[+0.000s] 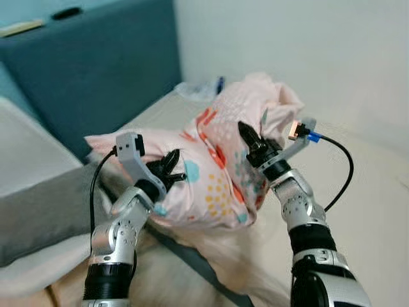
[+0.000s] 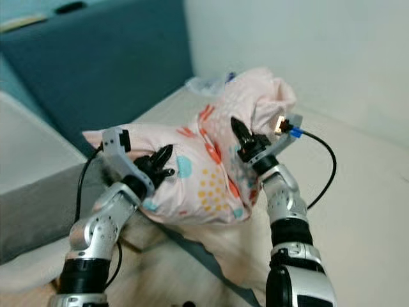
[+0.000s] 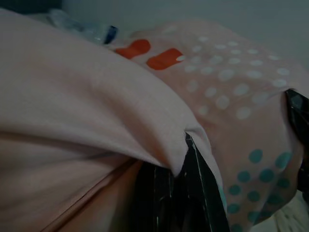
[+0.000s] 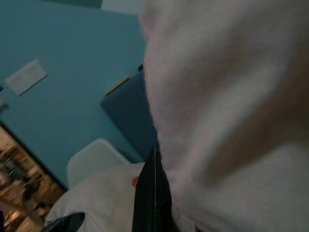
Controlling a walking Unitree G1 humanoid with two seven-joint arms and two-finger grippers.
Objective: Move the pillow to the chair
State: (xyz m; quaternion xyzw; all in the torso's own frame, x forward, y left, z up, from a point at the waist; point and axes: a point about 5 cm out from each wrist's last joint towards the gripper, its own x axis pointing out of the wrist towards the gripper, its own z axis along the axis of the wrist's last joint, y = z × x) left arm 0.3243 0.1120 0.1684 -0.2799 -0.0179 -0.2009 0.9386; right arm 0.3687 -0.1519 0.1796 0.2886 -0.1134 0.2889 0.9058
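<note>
Left gripper (image 1: 171, 170) is pinched on the pink patterned pillow (image 1: 220, 160). Right gripper (image 1: 251, 142) is clamped on its other side, and the pillow is held above the bed (image 1: 370, 192).

both arms are brushed silver metal with chunky jointed segments, and each forearm has a wide black band lower down. the left tool (image 1: 174, 170) and right tool (image 1: 250, 138) are pairs of long, pointed black fingers on black knuckle housings. there's a grey boxy camera block (image 1: 130, 146) on the left wrist with a dark lens window. the right wrist carries a grey bracket with a copper-coloured plug (image 1: 294, 130) and a blue connector. black cables loop off both wrists.
</note>
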